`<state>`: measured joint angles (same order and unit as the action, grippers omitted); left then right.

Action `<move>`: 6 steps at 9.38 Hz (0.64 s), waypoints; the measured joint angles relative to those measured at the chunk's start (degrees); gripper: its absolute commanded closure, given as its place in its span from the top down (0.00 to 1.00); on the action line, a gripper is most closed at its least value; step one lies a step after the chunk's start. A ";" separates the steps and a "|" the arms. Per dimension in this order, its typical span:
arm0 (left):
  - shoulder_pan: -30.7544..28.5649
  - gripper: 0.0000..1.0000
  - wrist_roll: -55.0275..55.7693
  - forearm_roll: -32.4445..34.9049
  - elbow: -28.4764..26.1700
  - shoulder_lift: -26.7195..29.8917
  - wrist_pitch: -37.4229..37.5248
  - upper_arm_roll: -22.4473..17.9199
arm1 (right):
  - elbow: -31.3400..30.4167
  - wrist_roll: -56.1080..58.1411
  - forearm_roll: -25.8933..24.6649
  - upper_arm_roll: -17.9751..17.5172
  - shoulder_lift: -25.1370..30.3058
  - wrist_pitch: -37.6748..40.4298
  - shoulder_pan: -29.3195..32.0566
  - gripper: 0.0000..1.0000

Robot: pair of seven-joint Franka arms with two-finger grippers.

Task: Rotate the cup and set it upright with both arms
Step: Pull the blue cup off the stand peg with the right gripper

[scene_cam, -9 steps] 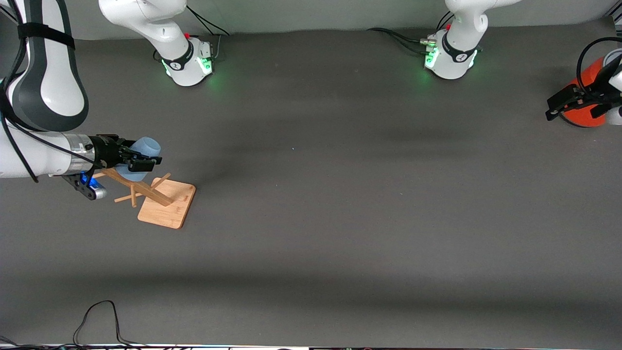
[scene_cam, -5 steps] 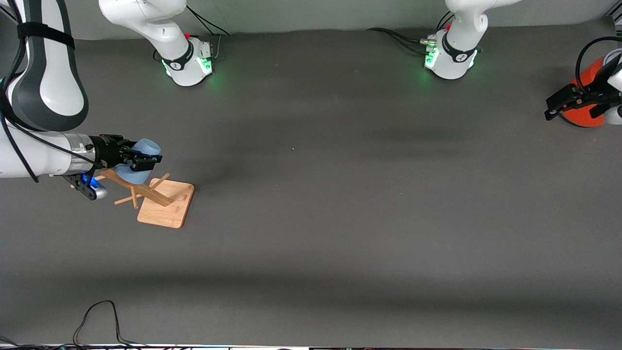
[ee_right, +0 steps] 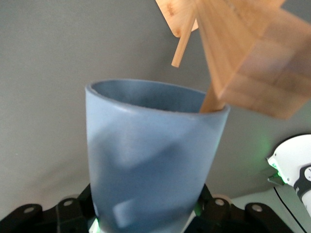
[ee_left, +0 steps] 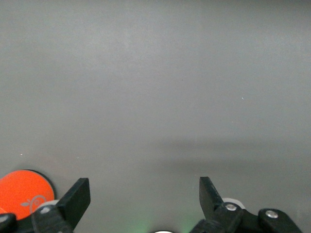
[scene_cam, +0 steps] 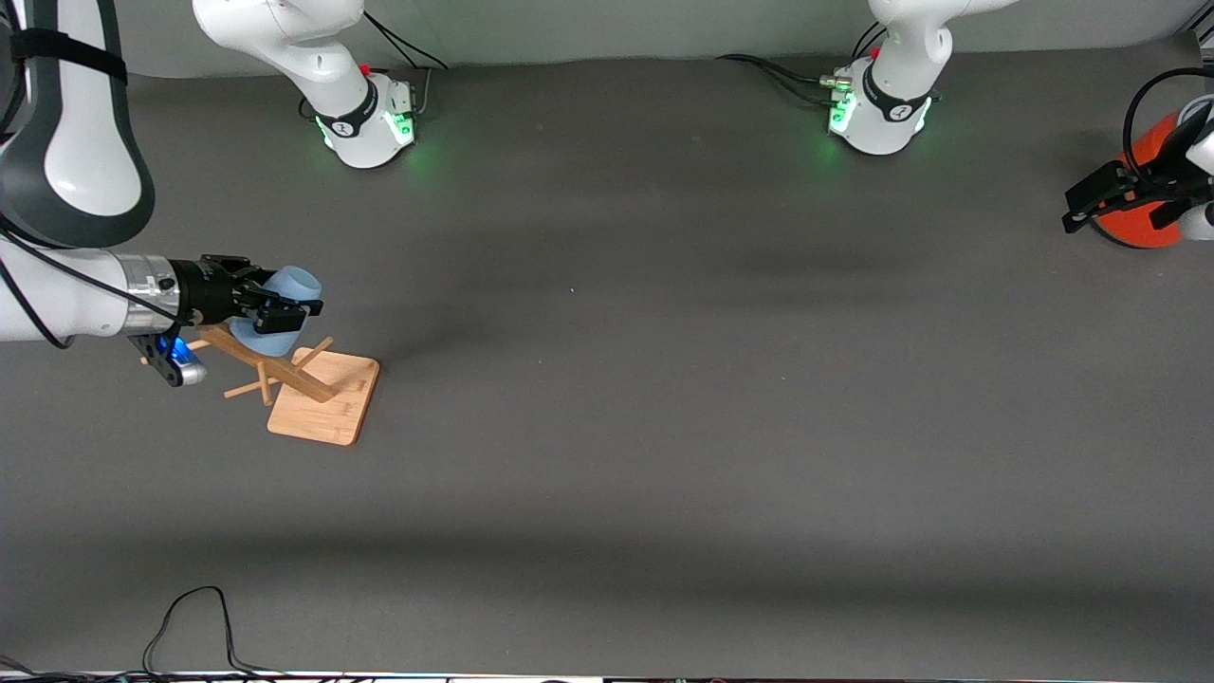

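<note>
Fingers (scene_cam: 282, 317) of the right gripper (scene_cam: 270, 305) are clamped on the light-blue cup (scene_cam: 277, 302), whose stiff wall keeps its round shape, as seen in the right wrist view, where the cup (ee_right: 150, 165) fills the lower centre of the frame with its open mouth pointing away from the wrist. A wooden peg (ee_right: 212, 103) of the rack pokes into that mouth. In the front view the cup sits at the middle left of the frame, lying roughly sideways in the grip, over the slanted wooden post (scene_cam: 270, 365) of a small cup rack whose square bamboo base (scene_cam: 327, 400) rests on the dark grey worktop (scene_cam: 664, 427). The right arm (scene_cam: 66, 285) enters from the left edge of the frame.

At the far right edge of the front view, the left gripper (scene_cam: 1100, 194) hangs over the left arm's end of the worktop, just in front of an orange-red cylinder (scene_cam: 1143, 223). Its fingers (ee_left: 77, 196) stand wide apart with nothing between them, as the left wrist view shows at its lower edge, with the cylinder's orange top (ee_left: 24, 191) at the lower left corner. This arm waits.

A black cable (scene_cam: 194, 617) loops at the lower left of the front view.
</note>
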<state>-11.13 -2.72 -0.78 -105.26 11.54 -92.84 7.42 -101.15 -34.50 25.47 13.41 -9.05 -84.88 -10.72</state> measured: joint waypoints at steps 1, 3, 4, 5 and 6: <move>0.01 1.00 0.00 -0.01 0.00 0.04 0.01 0.03 | 0.06 -0.06 1.49 0.87 0.26 0.92 0.03 0.21; 0.01 1.00 0.00 -0.01 0.00 0.18 0.05 0.08 | 0.14 -0.21 3.86 2.81 1.32 3.38 0.08 0.21; 0.01 1.00 0.00 -0.01 0.00 0.30 0.05 0.08 | 0.22 -0.49 5.05 3.70 1.95 4.69 0.09 0.21; 0.01 1.00 0.00 -0.02 0.00 0.42 0.06 0.08 | 0.24 -1.08 6.03 4.24 2.59 5.61 0.09 0.21; 0.01 1.00 0.00 -0.02 0.00 0.48 0.06 0.08 | 0.25 -1.79 6.99 4.37 3.12 6.18 0.09 0.21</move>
<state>-11.11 -2.73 -0.79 -105.26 12.02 -92.77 7.50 -100.90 -36.28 32.46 17.78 -5.93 -78.69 -10.63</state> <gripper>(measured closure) 0.000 0.242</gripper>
